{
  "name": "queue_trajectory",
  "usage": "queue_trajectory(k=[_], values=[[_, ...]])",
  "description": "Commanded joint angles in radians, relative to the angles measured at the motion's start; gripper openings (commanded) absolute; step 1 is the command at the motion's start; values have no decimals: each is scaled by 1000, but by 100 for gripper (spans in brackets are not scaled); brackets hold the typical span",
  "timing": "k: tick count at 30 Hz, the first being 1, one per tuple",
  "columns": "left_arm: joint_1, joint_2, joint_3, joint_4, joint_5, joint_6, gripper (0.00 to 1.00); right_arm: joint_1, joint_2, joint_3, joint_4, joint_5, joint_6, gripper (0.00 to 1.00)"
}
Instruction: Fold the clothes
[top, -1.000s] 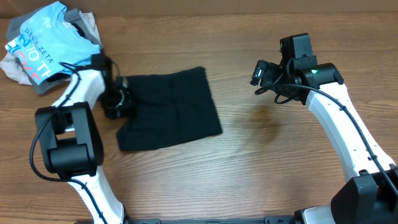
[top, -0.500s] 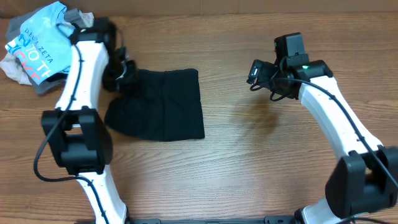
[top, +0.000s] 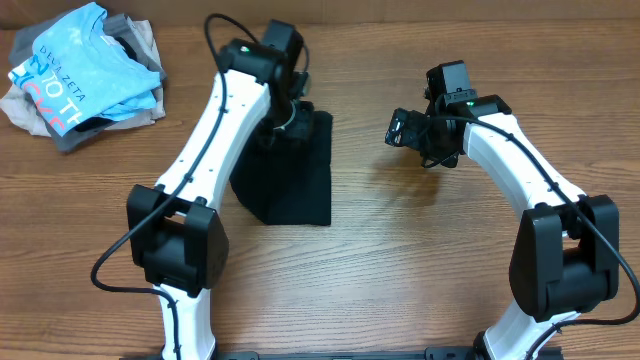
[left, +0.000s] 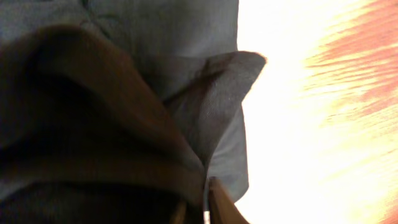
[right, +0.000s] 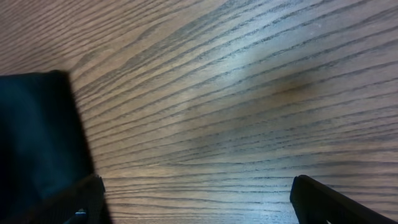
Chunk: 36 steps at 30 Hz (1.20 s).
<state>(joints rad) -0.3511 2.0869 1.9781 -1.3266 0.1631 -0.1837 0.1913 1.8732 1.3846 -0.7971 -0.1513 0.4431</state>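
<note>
Black cloth fills most of the left wrist view, drawn up in deep folds toward the left gripper (left: 200, 210). Its fingers (left: 217, 204) show only as a narrow brown sliver at the bottom edge. They look closed on a pinch of the large plain black soft-fabric garment (left: 186, 50), which tents up to them. To the right of the cloth the wood is washed out by glare.

From overhead, this gripper sits over the top end of the garment, which is folded into a narrow dark strip a little left of the middle of the brown wood-grain table (top: 400, 260). The strip's upper end is gathered under the gripper and its lower end lies flat on the wood, with a straight right edge.

The right gripper (right: 196, 196) is spread wide. Its two dark fingertips (right: 323, 199) sit at the lower corners of the right wrist view with only bare wood between them, holding and touching nothing. A corner of the black garment shows at the left of that view, near the left finger. Overhead, this gripper hangs to the right of the garment, apart from it.

At the far left corner lies a crumpled light blue tee (top: 85, 55) printed with large white letters reading "TO TH" above partly hidden red letters. A smaller line is too small to read fully. It rests on grey and beige folded garments (top: 140, 40), well apart from the black garment.
</note>
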Motion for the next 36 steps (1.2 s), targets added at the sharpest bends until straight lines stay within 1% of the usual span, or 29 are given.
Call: queue_trajectory(k=[1, 2, 3, 5, 7, 8, 10, 11, 13, 14, 15, 16, 17, 19, 20, 22, 23, 24, 25, 26, 28, 30, 33, 36], values=[[-41, -26, 0, 24, 10, -3, 30, -2, -2, -4, 1, -8, -2, 100], [-44, -25, -9, 31, 10, -3, 34, -2, -2, -4, 0, -8, -2, 100], [-47, -25, -17, 36, 10, -4, 33, -2, -2, -4, -1, -9, -2, 100], [-51, -24, -36, 48, 31, -11, 27, -2, -2, -4, -1, -9, -2, 100], [-51, -23, -45, 57, 69, -11, 26, -2, -2, -4, 0, -9, -1, 100], [-51, -21, -48, 61, 87, -11, 27, -2, -2, -4, 1, -9, 2, 100], [-52, -14, -48, 71, 125, -11, 39, -2, -2, -4, 4, -11, 2, 100], [-53, -14, -48, 76, 144, -11, 41, -2, -2, -4, 4, -11, 2, 100], [-57, -14, -50, 95, 177, -11, 41, -2, -2, -4, 5, -11, 2, 100], [-60, -14, -50, 102, 188, -11, 39, -2, -2, -4, 6, -11, 2, 100], [-65, -14, -50, 119, 193, -11, 28, -2, -2, -4, 7, -11, 2, 100], [-64, -16, -45, 121, 188, -11, 26, -2, -2, -4, 8, -11, 2, 100], [-61, -18, -37, 119, 176, -11, 27, -2, -2, -4, 7, -11, 2, 100], [-43, -26, -1, 87, 123, -11, 32, -2, -2, -4, 7, -11, 2, 100], [-31, -29, 25, 61, 90, -13, 37, -2, -2, -4, 7, -11, 2, 100], [1, -32, 78, -11, 2, -37, 56, -2, -2, -4, 7, -11, 2, 100], [43, -32, 123, -88, -83, -74, 63, -2, -2, -4, 7, -10, 2, 100], [71, -32, 138, -124, -107, -93, 70, -2, -2, -4, 8, -11, 2, 100], [99, -32, 142, -152, -111, -105, 84, -2, -2, -4, 9, -10, 2, 100], [144, -32, 142, -197, -102, -118, 90, -2, -2, -4, 11, -11, 2, 100], [217, -32, 122, -246, -69, -138, 90, -2, -2, -4, 18, -11, 2, 100], [263, -32, 97, -241, -40, -137, 90, -2, -2, -4, 22, -11, 2, 100], [307, -32, 45, -193, 38, -125, 93, -2, -2, -4, 26, -11, 2, 100], [324, -32, -21, -120, 172, -80, 93, -2, -2, -4, 26, -11, 2, 100]])
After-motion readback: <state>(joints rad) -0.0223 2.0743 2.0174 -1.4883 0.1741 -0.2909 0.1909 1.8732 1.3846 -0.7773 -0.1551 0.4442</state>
